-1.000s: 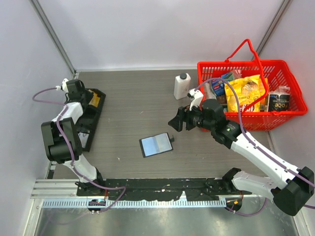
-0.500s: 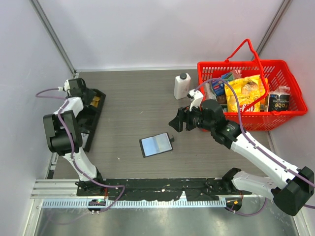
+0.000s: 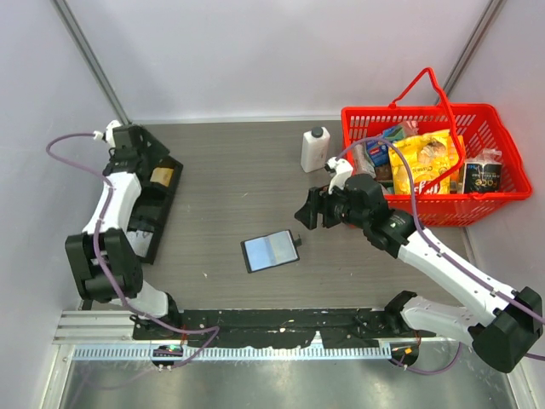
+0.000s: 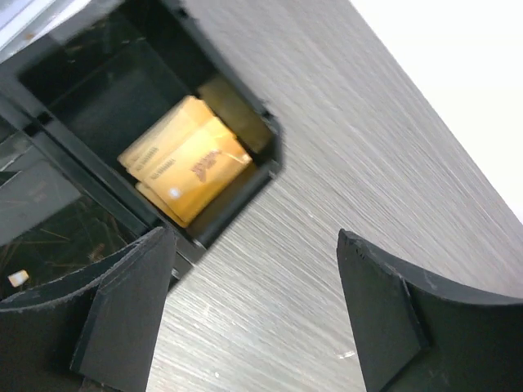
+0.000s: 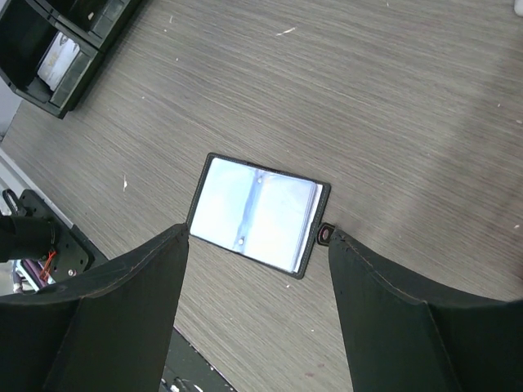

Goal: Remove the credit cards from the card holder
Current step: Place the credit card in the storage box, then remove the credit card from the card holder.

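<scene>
Left gripper (image 4: 253, 314), jaws spread and empty, well left of small black leather-like bifold card holder (image 5: 318, 204) — yellowish-orange card (image 4: 192, 163) beneath, in black compartment tray (image 4: 78, 98). Right gripper (image 3: 305, 213), jaws parted, empty, near holder's right. Light blue cards (image 5: 225, 208) inside the unfolded holder.

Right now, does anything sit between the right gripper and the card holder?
Nothing visible does. The right gripper hangs open, with a clear line to the card holder lying open and flat; the white bottle stands farther back.
</scene>
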You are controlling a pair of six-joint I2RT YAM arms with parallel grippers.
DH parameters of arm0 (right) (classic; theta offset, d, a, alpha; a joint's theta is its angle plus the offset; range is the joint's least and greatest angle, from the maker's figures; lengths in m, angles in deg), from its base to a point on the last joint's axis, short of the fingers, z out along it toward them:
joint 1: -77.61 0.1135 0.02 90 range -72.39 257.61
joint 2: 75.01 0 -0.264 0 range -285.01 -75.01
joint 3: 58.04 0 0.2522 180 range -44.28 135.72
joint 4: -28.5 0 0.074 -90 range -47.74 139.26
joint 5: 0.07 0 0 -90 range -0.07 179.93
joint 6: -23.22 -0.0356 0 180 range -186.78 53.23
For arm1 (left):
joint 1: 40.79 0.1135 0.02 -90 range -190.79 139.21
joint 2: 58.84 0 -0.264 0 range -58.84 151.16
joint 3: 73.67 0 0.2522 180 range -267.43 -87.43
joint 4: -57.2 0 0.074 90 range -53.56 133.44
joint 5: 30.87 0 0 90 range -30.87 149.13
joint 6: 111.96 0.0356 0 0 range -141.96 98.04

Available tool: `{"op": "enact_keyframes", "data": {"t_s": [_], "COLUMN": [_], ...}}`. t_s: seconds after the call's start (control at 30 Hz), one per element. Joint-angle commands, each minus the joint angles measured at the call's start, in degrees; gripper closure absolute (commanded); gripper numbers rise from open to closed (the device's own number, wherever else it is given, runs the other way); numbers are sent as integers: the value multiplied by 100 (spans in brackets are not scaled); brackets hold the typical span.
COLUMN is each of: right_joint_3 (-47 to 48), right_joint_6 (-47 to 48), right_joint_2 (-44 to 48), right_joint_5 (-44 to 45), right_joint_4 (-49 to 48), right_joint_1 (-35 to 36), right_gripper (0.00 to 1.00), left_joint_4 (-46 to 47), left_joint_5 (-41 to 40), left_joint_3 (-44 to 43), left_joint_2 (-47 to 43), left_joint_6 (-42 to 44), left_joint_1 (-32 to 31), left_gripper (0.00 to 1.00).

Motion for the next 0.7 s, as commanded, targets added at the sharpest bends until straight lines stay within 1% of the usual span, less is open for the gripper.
{"op": "enact_keyframes", "data": {"t_s": [0.0,0.07,0.27,0.43,0.5,0.57,0.67], "right_joint_3": [-93,-146,-172,-190,-269,-313,-322], "right_joint_6": [-174,-279,-525,-754,-894,-1009,-1132], "right_joint_2": [-136,-232,-575,-926,-1067,-1225,-1541], "right_joint_5": [49,49,181,322,348,409,559], "right_joint_4": [-126,-196,-345,-503,-775,-907,-1013], "right_joint_1": [38,74,442,759,873,952,1075], "right_gripper": [27,27,30,33,35,35,36], "left_joint_4": [-402,-499,-684,-921,-957,-896,-843], "left_joint_5": [-189,-259,-462,-506,-497,-375,-313], "left_joint_3": [-8,202,1046,1363,1451,1565,1811], "left_joint_2": [-842,-1114,-1713,-1845,-1810,-1723,-1626], "left_joint_6": [619,672,295,-145,-329,-514,-742], "left_joint_1": [-938,-1544,-3311,-4445,-4876,-5088,-5220], "left_gripper": [16,16,18,21,21,23,25]}}
